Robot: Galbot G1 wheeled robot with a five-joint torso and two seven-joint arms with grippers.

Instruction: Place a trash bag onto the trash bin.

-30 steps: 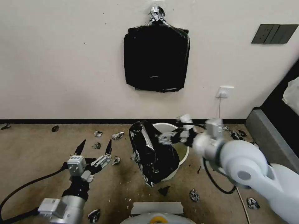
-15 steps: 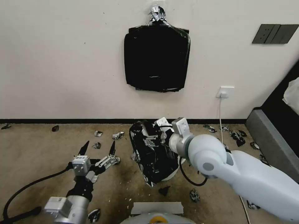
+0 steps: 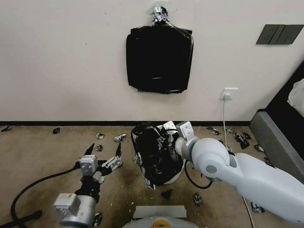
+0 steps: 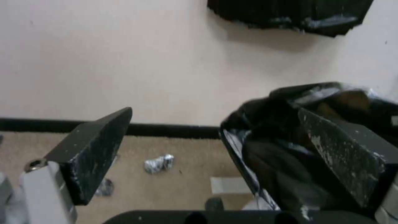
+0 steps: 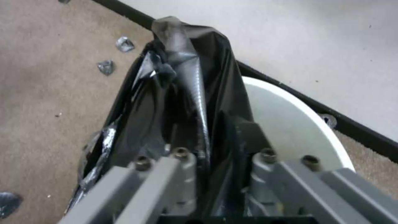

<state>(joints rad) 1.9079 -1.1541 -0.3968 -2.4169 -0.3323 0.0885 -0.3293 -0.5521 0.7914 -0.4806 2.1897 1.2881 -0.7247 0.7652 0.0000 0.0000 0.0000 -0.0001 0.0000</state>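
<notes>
Black glossy plastic film trash bag [image 3: 155, 155] draped over left side of round cream-white plastic trash bin [image 3: 177, 175], centre of head frame, on tan carpet floor [image 3: 38, 152]. Right gripper [image 3: 164, 134] buried in upper folds of bag; in right wrist frame, a fold of film [image 5: 195, 93] gathered between its fingers [image 5: 166, 161], bin rim [image 5: 315, 115] at right. Left gripper [image 3: 104, 150] at lower left, apart from bag, spread wide, holding nothing. Thick black bag bundle [image 3: 158, 60] hung on wall, upper centre. Small black scraps [image 3: 119, 137] scattered around.
</notes>
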